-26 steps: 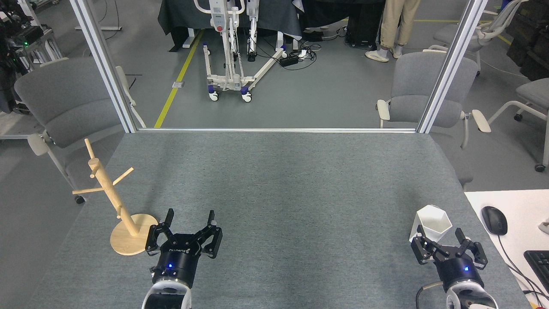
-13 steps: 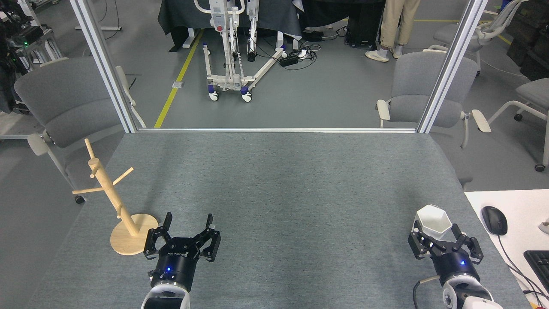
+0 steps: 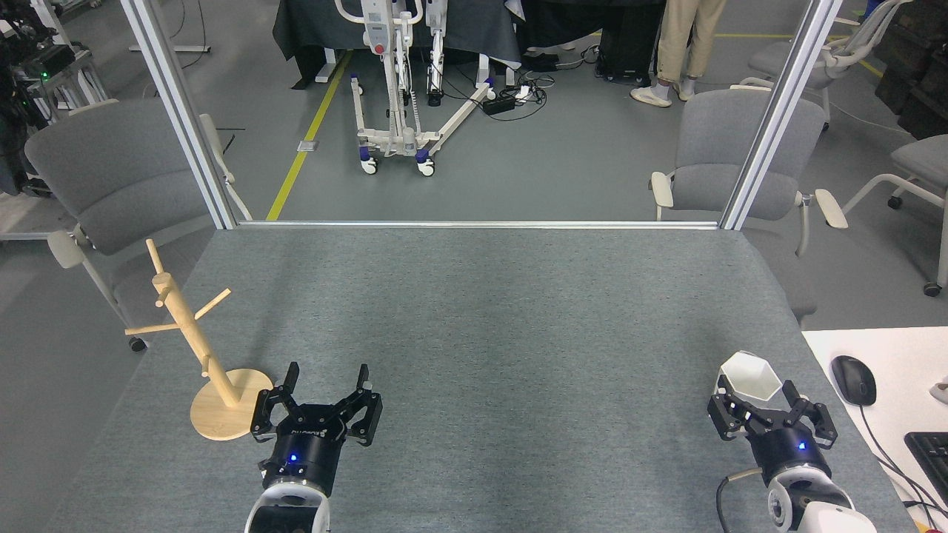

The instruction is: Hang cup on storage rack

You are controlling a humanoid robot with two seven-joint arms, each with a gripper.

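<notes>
Since the earlier frames, the right gripper has drawn slightly nearer, its fingers now flanking the near side of the cup; the left gripper has barely shifted. Head view, sole view. Item: cup, matte white, faceted sides, hexagonal rim, standing upright with its mouth up at the near right of the table, close to the table's right edge. Relation: cup lies just beyond the right gripper, directly ahead of it, touching or nearly so; contact cannot be judged. Right arm is by far the nearer; jaws spread wide, empty. Left gripper also spread wide, holding nothing, just right of the rack base. Item: storage rack, pale wood, slim post leaning in view, angled pegs, round flat disc base, at the near left, well apart from the cup. Table surface: grey woven fabric, flat. Judgement: grasp not yet made; the cup must then cross the full table width to a peg.
</notes>
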